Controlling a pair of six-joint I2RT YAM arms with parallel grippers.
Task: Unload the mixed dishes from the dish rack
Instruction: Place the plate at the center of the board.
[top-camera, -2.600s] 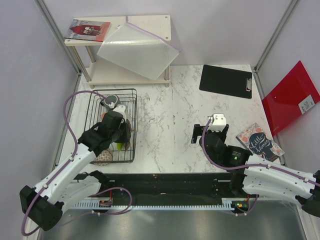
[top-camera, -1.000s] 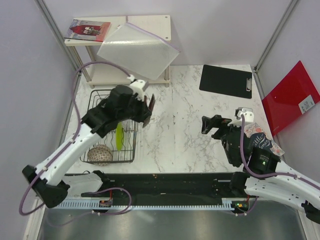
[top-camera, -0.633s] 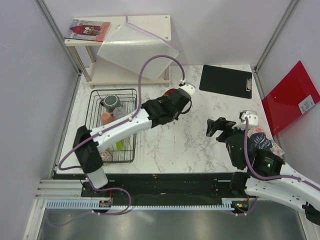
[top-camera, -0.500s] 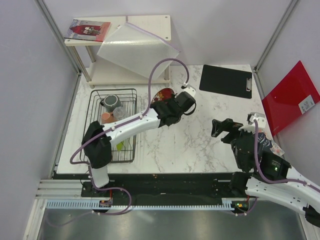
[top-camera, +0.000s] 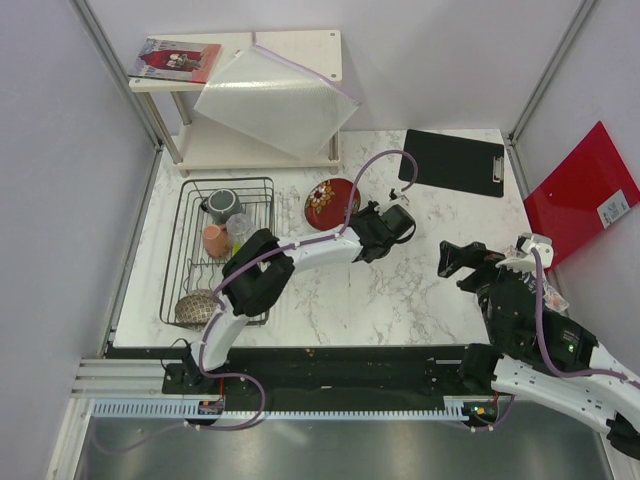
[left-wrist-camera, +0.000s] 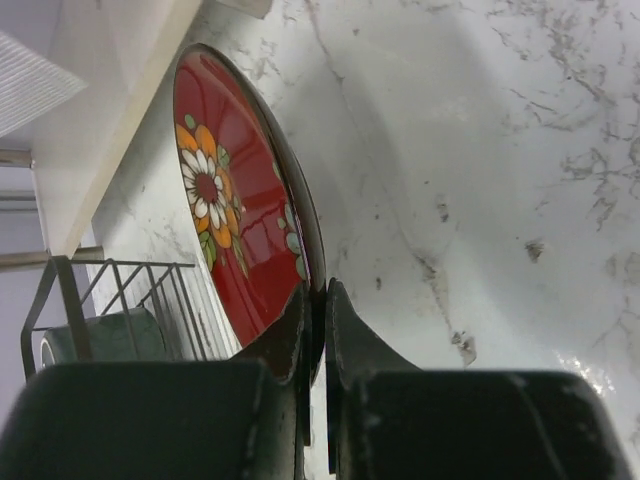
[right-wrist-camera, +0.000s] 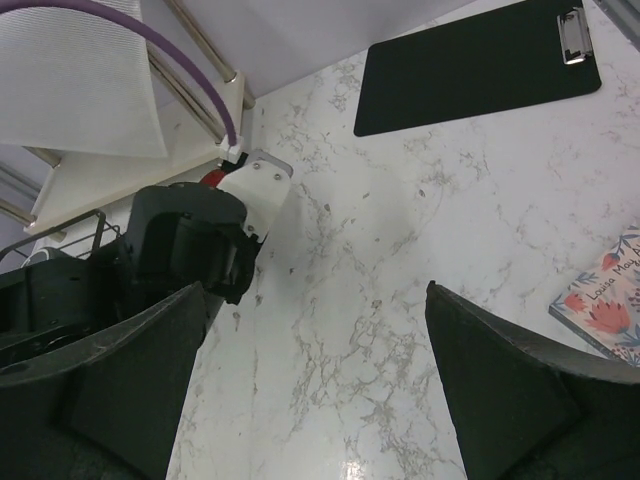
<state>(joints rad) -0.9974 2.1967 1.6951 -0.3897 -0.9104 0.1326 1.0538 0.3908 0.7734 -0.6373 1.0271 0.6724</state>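
Dish rack (top-camera: 222, 262) sits on the left side of the white marble table (top-camera: 330, 290), inside a booth with pale lilac walls. Back left there's a white two-tier shelf (top-camera: 300, 45) with a big translucent sheet (top-camera: 275, 95) lying over it. A red folder (top-camera: 585, 190) sits out past the table's right edge, and a black clipboard (top-camera: 452, 162) lies at the back right.

The red patterned plate (top-camera: 330, 203) is out of the rack, just right of it near the shelf's foot, and my left gripper (top-camera: 353, 214) is clamped tight on its rim. In the rack there's the brown speckled bowl (top-camera: 195, 308) at the near end, then the dark grey-green mug (top-camera: 222, 205), pink cup (top-camera: 214, 241) and clear glass (top-camera: 240, 228) bunched at the far end. My right gripper (top-camera: 458, 260) is spread wide with nothing in it, over the right side of the table.

The plate is tilted, flowers turned mostly up. Can't tell if its far rim touches the marble. The right wrist cam shows the corner of a floral book (right-wrist-camera: 610, 300), which I can't pick out from above.
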